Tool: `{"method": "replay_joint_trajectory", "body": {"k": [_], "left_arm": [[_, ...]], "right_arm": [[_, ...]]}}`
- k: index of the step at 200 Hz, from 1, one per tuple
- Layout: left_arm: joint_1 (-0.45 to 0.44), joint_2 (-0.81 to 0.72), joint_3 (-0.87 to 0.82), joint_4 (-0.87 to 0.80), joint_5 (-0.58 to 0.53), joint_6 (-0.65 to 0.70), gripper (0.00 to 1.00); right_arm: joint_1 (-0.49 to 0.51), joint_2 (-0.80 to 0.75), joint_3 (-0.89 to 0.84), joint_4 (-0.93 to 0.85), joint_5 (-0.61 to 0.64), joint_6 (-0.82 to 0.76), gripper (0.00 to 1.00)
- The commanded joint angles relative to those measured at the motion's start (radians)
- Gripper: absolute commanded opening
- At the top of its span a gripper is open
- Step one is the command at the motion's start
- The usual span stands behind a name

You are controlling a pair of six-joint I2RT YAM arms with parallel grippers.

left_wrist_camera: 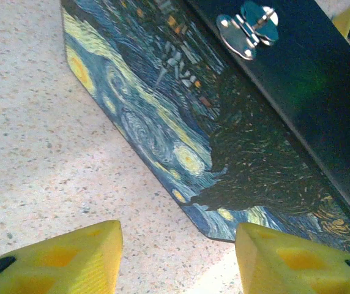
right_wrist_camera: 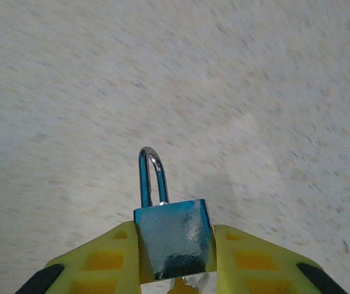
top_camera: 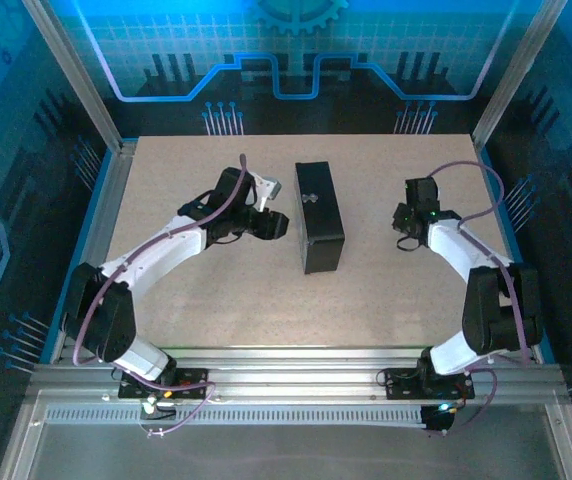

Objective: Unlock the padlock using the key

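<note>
our right jaws are clamped on the blue body of the padlock, one yellow pad on each side. the shackle points away from the wrist, with bare surface beyond it. our left jaws stand apart with nothing between them, hanging by the near corner of the black box, at its painted face.

as for progress, we judge the task to be at or near its end. the lock is in hand, and the shackle looks swung round with one leg out of the body, so it reads as unlocked. the key we cannot place for sure. a pale silvery sliver peeks out under the lock body between the pads. it may be the key, though too little shows to say. what is left, as we read it, is to put the lock down.

for room, the overhead view has the box lying between the two arms, close beside the left jaws and well apart from the right ones. bare surface lies all round the padlock, so the right side has free room. the left side is tighter. the box's edge and its metal latch are near, and a careless sideways sweep could knock the box. the frame rails at the rim of the surface stand well apart from both jaws.
</note>
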Motion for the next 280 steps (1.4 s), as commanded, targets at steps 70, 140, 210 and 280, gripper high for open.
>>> {"method": "replay_joint_trajectory", "body": {"k": [70,140,210,280], "left_arm": [[0.022,-0.073,-0.006,-0.03,-0.056,-0.009,0.54],[0.06,-0.082,-0.012,-0.045,-0.086,-0.035,0.55],[0.062,-0.068,-0.002,-0.043,-0.078,-0.064,0.55],[0.061,-0.065,-0.003,-0.057,-0.095,-0.053,0.55]], "right_arm": [[-0.121,0.193,0.127,-0.17,-0.163,0.025,0.44],[0.039,-0.064,0.23,-0.18,-0.356,-0.157,1.0],[0.304,-0.115,0.337,-0.272,-0.452,-0.227,1.0],[0.472,0.036,0.44,-0.389,-0.303,-0.275,1.0]]}}
